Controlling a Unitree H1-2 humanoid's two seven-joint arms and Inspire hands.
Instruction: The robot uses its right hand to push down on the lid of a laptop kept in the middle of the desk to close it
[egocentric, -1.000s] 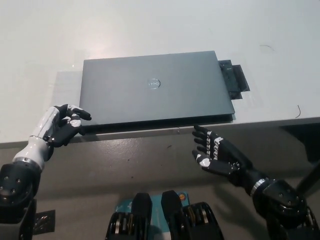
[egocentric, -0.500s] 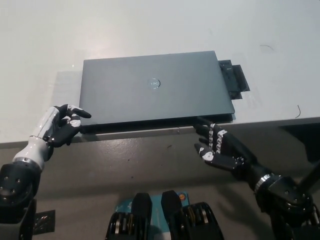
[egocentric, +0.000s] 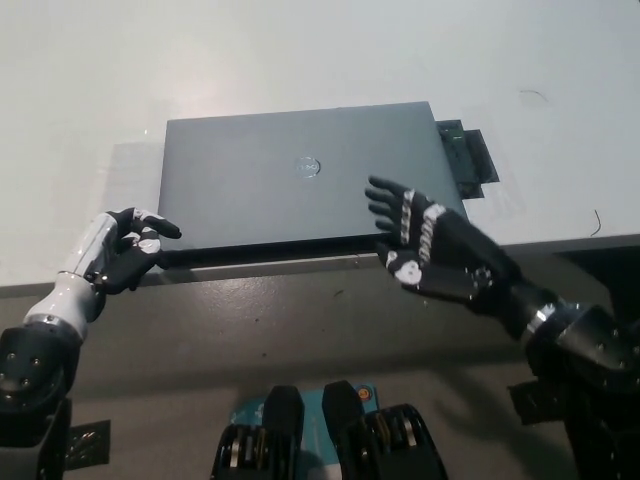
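The laptop (egocentric: 310, 180) lies in the middle of the white desk (egocentric: 300, 60), close to the desk's near edge, its grey lid (egocentric: 250, 190) facing up and looking nearly flat, with only a dark sliver showing along its front edge, so whether it is fully latched cannot be told from this angle. Above the lid's near right quarter, just right of the round logo (egocentric: 308, 168), hangs the black right hand (egocentric: 430, 250), fingers spread and holding nothing, its fingertips (egocentric: 378, 190) over the lid surface while the palm sits out past the laptop's front edge; contact with the lid is not clear. To press well, I judge the hand should come down flat, with the fingers spread across the lid rather than poking at one spot, and the push should go straight down near the front edge, where the lid has the most leverage about its hinge at the back, with no sideways drag that could slide the laptop toward the black object (egocentric: 468, 160) sticking out at its right side. At the laptop's near left corner the white left hand (egocentric: 128, 248) rests at the desk edge, fingers loosely curled, gripping nothing that can be seen.
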